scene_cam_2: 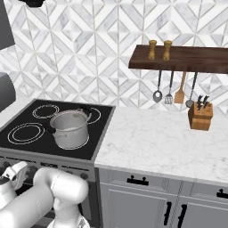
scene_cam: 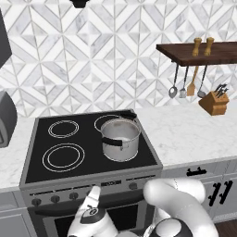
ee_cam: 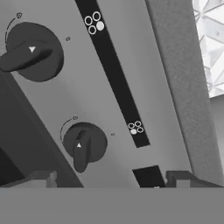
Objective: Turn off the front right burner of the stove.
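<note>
The stove (scene_cam: 28, 159) has a black glass top with white-ringed zones and a row of small dark knobs (scene_cam: 55, 199) along its front panel. A steel pot (scene_cam: 120, 138) stands on the right front of the glass and hides the front right burner beneath it. My gripper (scene_cam: 94, 190) is held close against the front panel, near its middle. In the hand view my gripper (ee_cam: 111, 179) is open with nothing between its fingertips (ee_cam: 41, 178). A dark knob (ee_cam: 83, 144) sits just ahead, slightly left of centre, and a second knob (ee_cam: 33, 52) lies farther off.
A grey toaster oven (scene_cam: 5, 118) stands on the counter left of the stove. To the right runs a marble counter (scene_cam_2: 164, 142) with a knife block (scene_cam_2: 200, 116). A wooden shelf (scene_cam_2: 187, 59) with hanging utensils is above it. Cabinet drawers (scene_cam_2: 138, 191) are below.
</note>
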Robot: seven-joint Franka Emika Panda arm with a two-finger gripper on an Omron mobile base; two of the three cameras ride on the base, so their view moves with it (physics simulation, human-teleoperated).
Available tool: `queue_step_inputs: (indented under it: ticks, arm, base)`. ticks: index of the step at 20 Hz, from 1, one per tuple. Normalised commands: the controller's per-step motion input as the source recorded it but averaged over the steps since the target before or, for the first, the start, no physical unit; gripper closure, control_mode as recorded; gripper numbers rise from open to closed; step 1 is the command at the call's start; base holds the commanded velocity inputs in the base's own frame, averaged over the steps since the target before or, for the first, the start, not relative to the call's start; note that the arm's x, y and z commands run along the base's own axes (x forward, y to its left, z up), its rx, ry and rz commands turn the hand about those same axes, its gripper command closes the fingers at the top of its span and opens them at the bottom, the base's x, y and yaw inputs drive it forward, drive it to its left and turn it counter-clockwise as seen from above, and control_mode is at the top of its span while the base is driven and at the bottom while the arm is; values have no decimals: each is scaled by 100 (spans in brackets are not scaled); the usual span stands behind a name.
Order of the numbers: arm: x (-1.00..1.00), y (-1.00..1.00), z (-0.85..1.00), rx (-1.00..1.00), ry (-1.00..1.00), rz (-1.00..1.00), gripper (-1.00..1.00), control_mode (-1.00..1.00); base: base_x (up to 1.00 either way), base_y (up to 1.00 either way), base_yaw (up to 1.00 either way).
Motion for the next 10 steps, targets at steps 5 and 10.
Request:
queue_step_inputs:
  ticks: [5,10]
  arm:
    - [22,19,-10,0,0,-2,-100,-100]
    - [26,0,-24,0,0,0,-100,-100]
  base:
    - [0,0,0]
    - [0,0,0]
